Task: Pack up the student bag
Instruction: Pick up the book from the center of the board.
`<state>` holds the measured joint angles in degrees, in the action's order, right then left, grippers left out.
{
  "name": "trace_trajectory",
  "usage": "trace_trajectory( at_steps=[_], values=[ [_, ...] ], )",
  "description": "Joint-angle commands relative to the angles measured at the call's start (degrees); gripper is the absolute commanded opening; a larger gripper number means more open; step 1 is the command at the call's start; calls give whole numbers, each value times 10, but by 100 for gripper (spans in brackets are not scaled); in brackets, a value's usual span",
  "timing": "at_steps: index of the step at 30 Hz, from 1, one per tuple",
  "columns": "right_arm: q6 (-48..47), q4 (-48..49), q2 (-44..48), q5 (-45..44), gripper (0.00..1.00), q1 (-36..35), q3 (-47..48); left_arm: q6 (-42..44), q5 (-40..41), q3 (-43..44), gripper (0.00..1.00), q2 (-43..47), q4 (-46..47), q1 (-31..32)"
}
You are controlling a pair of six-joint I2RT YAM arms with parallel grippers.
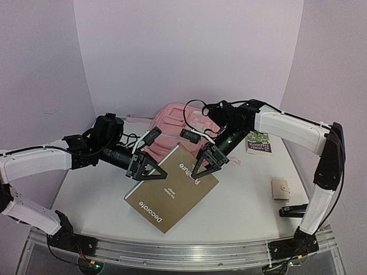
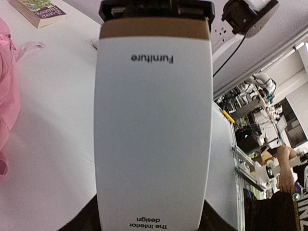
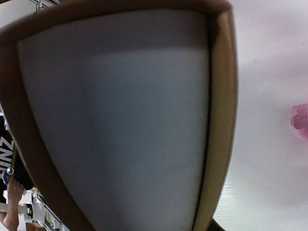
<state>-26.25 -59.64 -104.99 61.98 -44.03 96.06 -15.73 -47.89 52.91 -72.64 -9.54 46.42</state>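
Lilac-white walls (image 1: 189, 51) box in a white surface (image 1: 86, 195). Your soft pink fabric student bag (image 1: 172, 120) lies at the back centre of that surface, behind both end effectors. Its pink edge shows at the left of the left wrist view (image 2: 7, 96), and a sliver shows at the right of the right wrist view (image 3: 301, 120).

Just in front of the bag is a large flat olive-brown book (image 1: 172, 195) with white "Decorate" lettering. It is turned diagonally, and in the top view its far corner meets the bag's near edge.

The left end effector (image 1: 144, 167) is on the book's left edge. The right end effector (image 1: 207, 162) is on the right edge, near the far corner.

- Left wrist view: a white face of the book, printed "Furniture", runs from the bottom of the frame up to the other arm's black jaws at its brown far end.
- Right wrist view: the book fills nearly the whole frame.

You've got jaws straddling the book on both sides, partly apart. Can't tell whether either one is actually clamping it.

Right of the bag, a small thick paperback with a green cover (image 1: 259, 142) lies flat. Nearer the arm bases on the right, well apart from the big book, sits a small beige snap wallet (image 1: 281, 188).
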Motion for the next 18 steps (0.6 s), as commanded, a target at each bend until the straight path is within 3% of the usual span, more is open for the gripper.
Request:
trace_trajectory(
  at_steps=[1,4,12,18],
  values=[
    [13,-6,28,13,27,7,32,-36,48,-17,69,33,80,-1],
    [23,-4,26,11,27,29,45,-75,95,-48,80,68,118,-22],
    [63,3,9,49,25,115,93,-157,174,-118,97,181,178,-67],
    [103,25,3,45,25,130,133,-217,151,-169,100,186,237,-74]
  ],
)
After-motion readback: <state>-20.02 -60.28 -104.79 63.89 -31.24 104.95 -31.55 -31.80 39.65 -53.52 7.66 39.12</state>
